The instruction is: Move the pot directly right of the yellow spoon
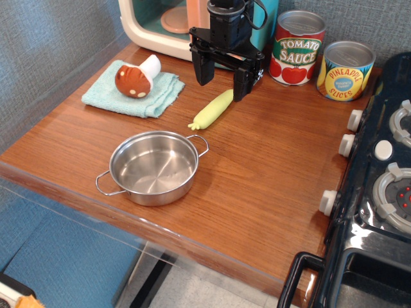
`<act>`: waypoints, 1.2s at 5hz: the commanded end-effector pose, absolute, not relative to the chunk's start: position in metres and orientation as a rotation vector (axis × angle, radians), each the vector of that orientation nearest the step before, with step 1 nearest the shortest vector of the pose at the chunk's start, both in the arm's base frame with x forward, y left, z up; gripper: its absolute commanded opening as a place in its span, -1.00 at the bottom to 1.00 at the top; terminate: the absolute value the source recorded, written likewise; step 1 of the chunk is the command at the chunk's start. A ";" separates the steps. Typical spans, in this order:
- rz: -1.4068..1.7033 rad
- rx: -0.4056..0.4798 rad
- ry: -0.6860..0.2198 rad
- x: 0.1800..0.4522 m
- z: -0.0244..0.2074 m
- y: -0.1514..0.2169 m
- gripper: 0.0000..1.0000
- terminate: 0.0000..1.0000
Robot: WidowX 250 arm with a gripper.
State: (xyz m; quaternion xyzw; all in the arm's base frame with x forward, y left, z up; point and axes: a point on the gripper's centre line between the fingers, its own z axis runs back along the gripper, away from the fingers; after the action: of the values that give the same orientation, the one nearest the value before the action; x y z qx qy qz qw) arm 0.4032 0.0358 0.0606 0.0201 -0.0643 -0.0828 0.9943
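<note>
The shiny steel pot (154, 167) with two wire loop handles stands empty near the front edge of the wooden counter. The pale yellow-green spoon (212, 110) lies diagonally just behind and to the right of the pot, frilly tip toward the pot. My black gripper (221, 77) hangs open and empty above the spoon's far end, at the back of the counter, well apart from the pot.
A brown-and-white toy mushroom (137, 77) lies on a folded teal cloth (133, 93) at the left. A tomato sauce can (297, 49) and a pineapple can (347, 70) stand at the back right. A toy stove (379, 186) borders the right. A toy appliance (164, 25) stands behind.
</note>
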 end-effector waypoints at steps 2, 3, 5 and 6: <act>-0.197 0.038 -0.153 0.389 0.077 0.037 1.00 -1.00; -0.231 0.032 -0.222 0.384 0.102 0.024 1.00 -1.00; -0.357 0.100 -0.213 0.308 0.104 -0.011 1.00 -1.00; -0.373 0.144 -0.135 0.276 0.072 -0.006 1.00 -1.00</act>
State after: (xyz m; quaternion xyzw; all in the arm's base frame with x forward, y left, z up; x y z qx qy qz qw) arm 0.2717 -0.0060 0.0574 0.0679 -0.0394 -0.1855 0.9795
